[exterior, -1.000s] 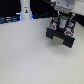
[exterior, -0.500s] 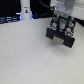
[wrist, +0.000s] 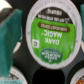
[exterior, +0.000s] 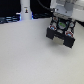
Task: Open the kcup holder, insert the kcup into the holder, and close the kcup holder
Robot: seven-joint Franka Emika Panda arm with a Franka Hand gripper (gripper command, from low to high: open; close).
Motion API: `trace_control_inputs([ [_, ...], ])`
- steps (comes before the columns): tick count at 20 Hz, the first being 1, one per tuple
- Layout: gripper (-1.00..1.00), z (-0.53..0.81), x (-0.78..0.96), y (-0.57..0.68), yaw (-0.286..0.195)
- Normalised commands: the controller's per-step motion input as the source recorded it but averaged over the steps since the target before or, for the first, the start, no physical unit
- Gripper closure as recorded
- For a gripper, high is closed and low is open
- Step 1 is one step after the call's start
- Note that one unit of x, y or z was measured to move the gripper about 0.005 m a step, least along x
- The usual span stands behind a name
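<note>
arm lower | kcup [wrist: 51, 34] in slot | jaws hidden

End effector [exterior: 62, 16] directly above black kcup holder [exterior: 61, 36] on white table [exterior: 30, 57].

green kcup [wrist: 51, 34] in kcup holder [exterior: 62, 35] slot

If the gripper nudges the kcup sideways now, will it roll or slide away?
Probably not: in the wrist view the kcup looks seated in a round slot of the dark tray, so it should stay put. Its foil lid looks thin, likely easy to dent. Its small size suggests it is light.
</note>
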Motion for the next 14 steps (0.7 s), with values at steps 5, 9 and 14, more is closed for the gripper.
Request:
trace_control_inputs([
  [5, -1.0, 0.44, 0.29, -0.15, 0.03],
  [9, -1.0, 0.44, 0.54, -0.35, 0.026],
  [14, -1.0, 0.28, 0.72, -0.52, -0.002],
])
